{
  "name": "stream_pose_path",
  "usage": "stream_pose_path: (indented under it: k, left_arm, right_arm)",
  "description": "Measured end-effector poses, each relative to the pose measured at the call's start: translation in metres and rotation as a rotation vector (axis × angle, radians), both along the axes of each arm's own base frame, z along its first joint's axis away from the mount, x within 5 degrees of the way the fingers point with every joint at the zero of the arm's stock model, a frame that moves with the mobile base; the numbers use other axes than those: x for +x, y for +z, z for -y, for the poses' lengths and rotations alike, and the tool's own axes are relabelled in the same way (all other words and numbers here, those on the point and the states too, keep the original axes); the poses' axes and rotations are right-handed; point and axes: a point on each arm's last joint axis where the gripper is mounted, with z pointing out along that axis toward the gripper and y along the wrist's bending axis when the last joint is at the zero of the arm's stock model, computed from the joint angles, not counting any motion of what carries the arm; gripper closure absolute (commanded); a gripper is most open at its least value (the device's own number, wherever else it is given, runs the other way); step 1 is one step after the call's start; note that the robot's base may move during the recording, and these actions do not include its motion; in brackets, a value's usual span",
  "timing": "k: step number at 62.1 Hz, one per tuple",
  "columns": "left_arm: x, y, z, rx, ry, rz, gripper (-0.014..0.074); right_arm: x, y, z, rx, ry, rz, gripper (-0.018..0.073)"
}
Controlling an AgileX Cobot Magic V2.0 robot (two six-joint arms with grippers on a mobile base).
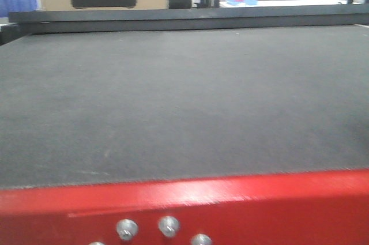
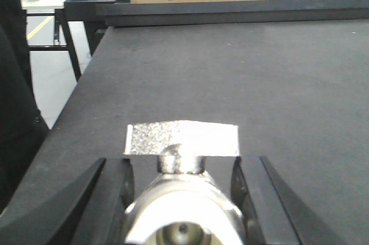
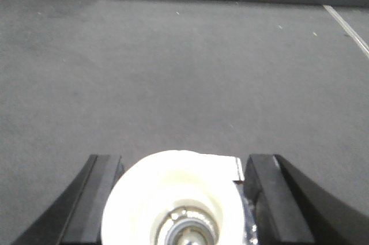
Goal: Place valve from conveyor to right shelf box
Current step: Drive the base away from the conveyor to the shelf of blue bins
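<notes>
Status: pick stage reached, transfer outstanding.

Left gripper (image 2: 181,164): jaws clamped on a metal valve (image 2: 183,210), at 6 o'clock in its wrist view, handle toward 12 o'clock.

Right gripper (image 3: 184,161): jaws clamped on a white valve (image 3: 173,199), also at 6 o'clock.

Both valves are over the conveyor (image 1: 173,101); lift-off cannot be confirmed. Neither valve is in a shelf box, so carry and release are not yet done.

Count: two valves, two grippers, one conveyor. The front view shows no valve on the belt.
</notes>
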Motion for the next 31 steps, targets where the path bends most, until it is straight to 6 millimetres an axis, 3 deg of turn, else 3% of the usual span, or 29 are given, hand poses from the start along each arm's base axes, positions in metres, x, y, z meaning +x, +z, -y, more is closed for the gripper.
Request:
stream_pose_path:
  k: [31]
  left_arm:
    - [0.0000, 0.0000, 0.0000, 0.000, 0.000, 0.000, 0.0707]
  right_arm:
    - [0.0001, -0.0005, 0.0000, 0.000, 0.000, -0.002, 0.0721]
